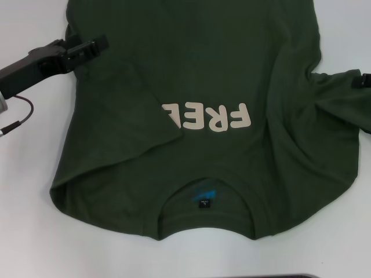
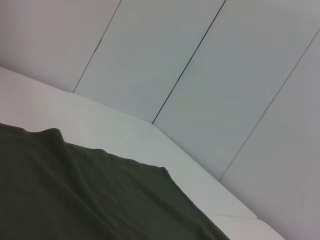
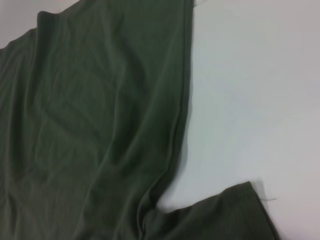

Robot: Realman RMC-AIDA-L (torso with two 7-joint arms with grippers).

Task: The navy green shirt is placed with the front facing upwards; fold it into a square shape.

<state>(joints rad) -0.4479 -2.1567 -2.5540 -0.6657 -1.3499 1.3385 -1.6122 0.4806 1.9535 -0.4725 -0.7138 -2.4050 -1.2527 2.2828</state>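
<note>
The navy green shirt (image 1: 232,69) lies flat on the white table, front up, with its ribbed collar (image 1: 208,184) and dark inner label (image 1: 203,202) nearest me. Its left side and sleeve are folded inward as a flap (image 1: 127,110) that covers the end of the cream lettering (image 1: 214,117). My left gripper (image 1: 90,47) hovers at the shirt's left edge, its tip over the cloth. Only a black sliver of my right gripper (image 1: 364,80) shows, by the spread right sleeve (image 1: 342,101). The wrist views show green cloth (image 2: 75,195) (image 3: 90,125) on the table.
White table top (image 1: 29,174) surrounds the shirt on the left and right. A black cable (image 1: 20,119) hangs from the left arm. Pale wall panels (image 2: 200,75) rise behind the table's far edge (image 2: 125,135). A dark strip (image 1: 290,275) runs along the near edge.
</note>
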